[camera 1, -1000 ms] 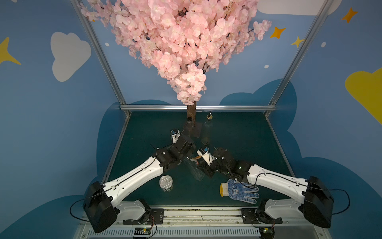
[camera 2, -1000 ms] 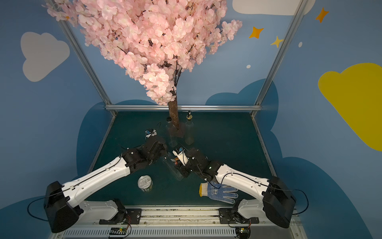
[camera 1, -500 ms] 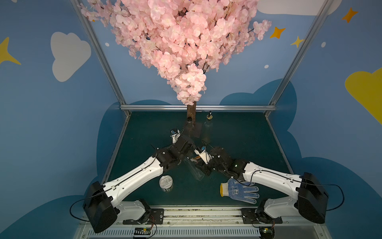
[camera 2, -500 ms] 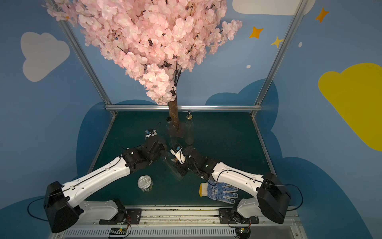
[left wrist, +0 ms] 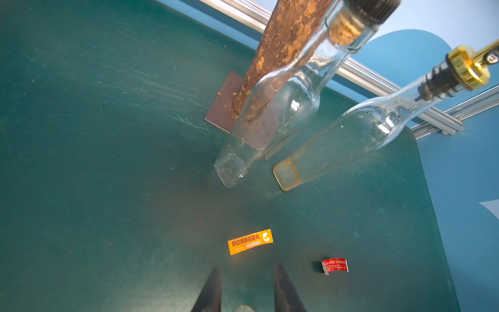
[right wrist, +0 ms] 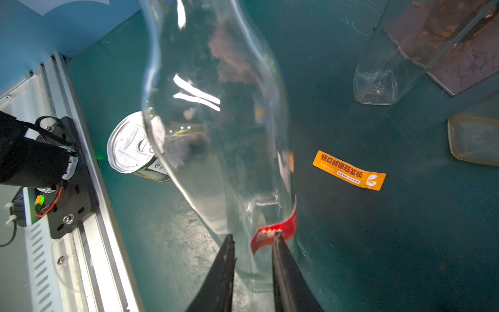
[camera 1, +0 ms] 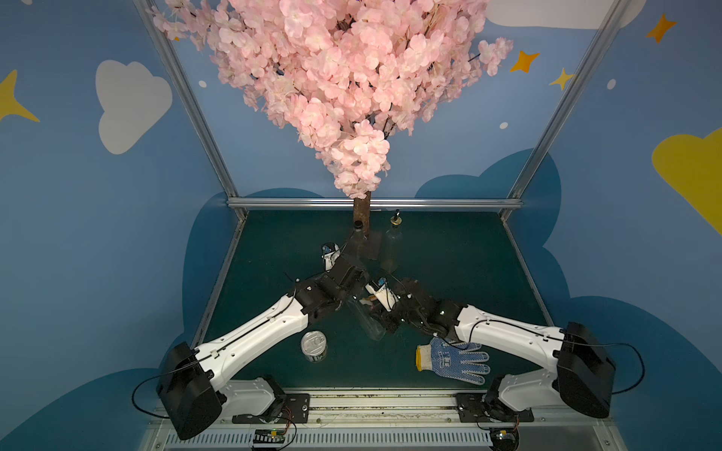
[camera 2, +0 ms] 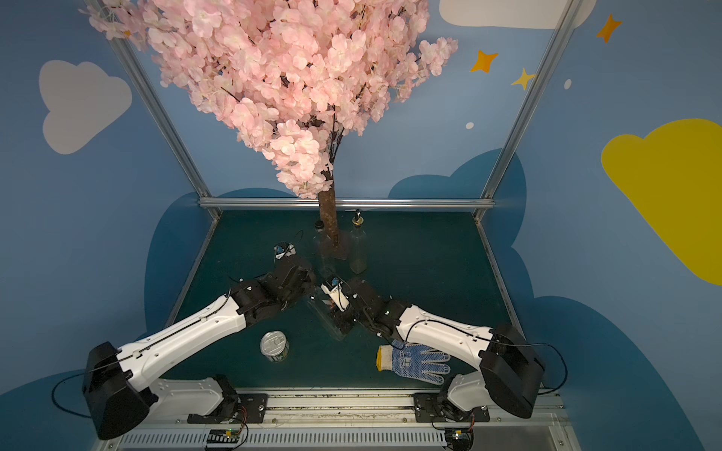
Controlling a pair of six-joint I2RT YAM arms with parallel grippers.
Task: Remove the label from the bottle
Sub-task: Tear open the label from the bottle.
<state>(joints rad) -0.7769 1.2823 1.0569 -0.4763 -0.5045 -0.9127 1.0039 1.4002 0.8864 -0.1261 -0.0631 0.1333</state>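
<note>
A clear glass bottle [right wrist: 216, 121] hangs tilted over the green table between both arms, also in both top views [camera 1: 367, 320] [camera 2: 332, 320]. My left gripper [left wrist: 247, 266] is shut on the bottle's upper end, and only a grey bit of it shows between the fingers. My right gripper [right wrist: 253, 237] is at the bottle's lower part with its jaws apart. A red label [right wrist: 286, 227] still sticks to the glass, and its curled loose end lies against one fingertip [right wrist: 278, 243]. A peeled orange label [right wrist: 349, 170] and a red label scrap [left wrist: 334, 265] lie on the table.
Two empty glass bottles [left wrist: 270, 116] [left wrist: 351, 129] stand by the tree trunk [camera 1: 361, 214] at the back. A tin can [camera 1: 313, 345] stands near the front, left of middle. A blue dotted glove [camera 1: 453, 359] lies at the front right under the right arm.
My right gripper has edged in along the bottle and its jaws have narrowed around the red label's loose end. The left arm and bottle have held still.
</note>
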